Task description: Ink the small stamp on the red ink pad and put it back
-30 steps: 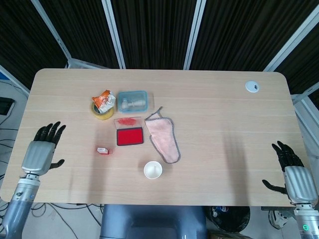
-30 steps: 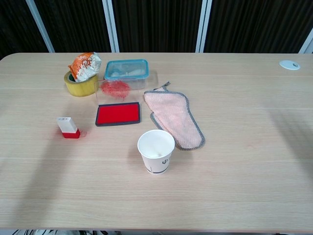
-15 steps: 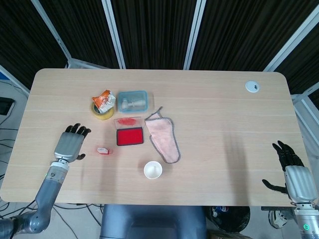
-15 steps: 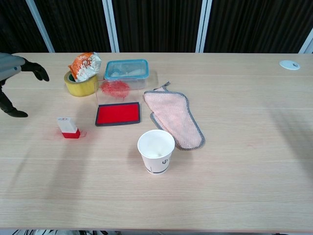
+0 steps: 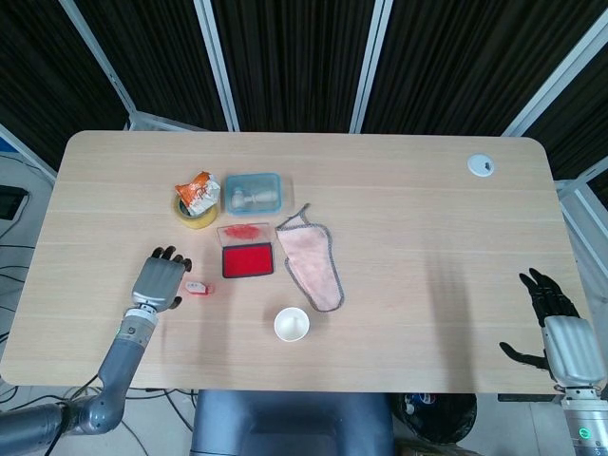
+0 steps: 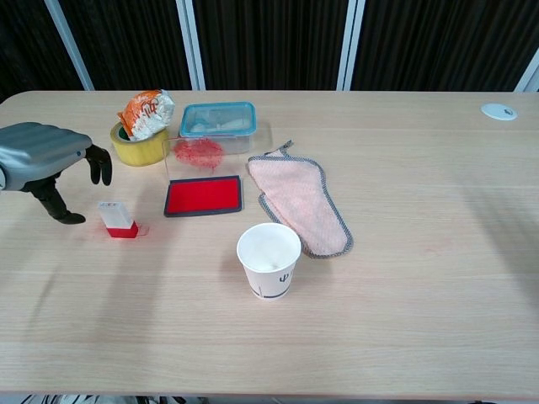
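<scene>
The small stamp [image 5: 196, 287] [image 6: 117, 219], white on top with a red base, stands on the table left of the red ink pad [image 5: 247, 260] [image 6: 203, 195]. The pad's clear lid [image 6: 199, 155], smeared red, lies just behind it. My left hand [image 5: 159, 279] [image 6: 52, 156] hovers just left of the stamp with fingers apart and curved down, holding nothing. My right hand [image 5: 553, 319] is at the table's near right edge, fingers spread and empty, and shows only in the head view.
A white paper cup [image 6: 269, 259] stands in front of the pad. A pink cloth [image 6: 300, 202] lies to the pad's right. Behind are a blue-rimmed container [image 6: 218, 119], a yellow tape roll [image 6: 139, 146] with a snack packet [image 6: 146, 111], and a white disc [image 6: 498, 111] far right.
My left hand has moved from the table's left edge in toward the stamp, ending just beside it. The right hand and the objects have not moved.
</scene>
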Robot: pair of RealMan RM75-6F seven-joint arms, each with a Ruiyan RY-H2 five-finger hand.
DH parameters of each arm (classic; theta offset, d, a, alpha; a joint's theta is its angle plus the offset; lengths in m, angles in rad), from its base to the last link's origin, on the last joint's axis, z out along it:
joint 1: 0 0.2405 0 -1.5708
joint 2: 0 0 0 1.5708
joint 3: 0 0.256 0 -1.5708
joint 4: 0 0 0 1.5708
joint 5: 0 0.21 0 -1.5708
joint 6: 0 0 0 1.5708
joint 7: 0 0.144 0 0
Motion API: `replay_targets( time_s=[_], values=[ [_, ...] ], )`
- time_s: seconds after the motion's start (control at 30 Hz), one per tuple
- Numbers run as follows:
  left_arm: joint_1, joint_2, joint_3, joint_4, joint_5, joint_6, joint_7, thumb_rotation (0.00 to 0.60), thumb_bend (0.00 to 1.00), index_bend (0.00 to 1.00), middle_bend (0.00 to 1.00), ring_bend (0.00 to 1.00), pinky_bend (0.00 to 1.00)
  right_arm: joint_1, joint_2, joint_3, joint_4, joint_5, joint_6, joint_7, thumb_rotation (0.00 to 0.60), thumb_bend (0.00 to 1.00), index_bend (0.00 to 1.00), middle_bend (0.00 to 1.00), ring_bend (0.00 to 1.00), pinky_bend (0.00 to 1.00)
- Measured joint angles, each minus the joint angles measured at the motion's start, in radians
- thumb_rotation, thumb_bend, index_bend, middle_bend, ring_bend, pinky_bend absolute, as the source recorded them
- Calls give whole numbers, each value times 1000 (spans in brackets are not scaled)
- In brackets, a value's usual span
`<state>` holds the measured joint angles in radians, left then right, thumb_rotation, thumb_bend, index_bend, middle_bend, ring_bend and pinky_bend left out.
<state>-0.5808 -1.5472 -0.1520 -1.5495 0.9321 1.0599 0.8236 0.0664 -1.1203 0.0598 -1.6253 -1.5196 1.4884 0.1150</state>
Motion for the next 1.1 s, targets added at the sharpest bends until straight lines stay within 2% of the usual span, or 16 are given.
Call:
replay_targets(
  time_s=[0.4, 1.1],
  values=[
    [-43, -73, 16, 75, -33, 7, 12, 600, 233, 432, 427, 176, 211, 1, 3, -1, -2, -1, -2, 9, 600, 122, 0, 0, 0, 185],
    [-75, -122, 40, 147, -36, -4, -5, 600, 299, 496, 489, 194, 223, 1, 5, -2, -4, -1, -3, 18, 600, 124, 0, 0, 0, 185]
  ],
)
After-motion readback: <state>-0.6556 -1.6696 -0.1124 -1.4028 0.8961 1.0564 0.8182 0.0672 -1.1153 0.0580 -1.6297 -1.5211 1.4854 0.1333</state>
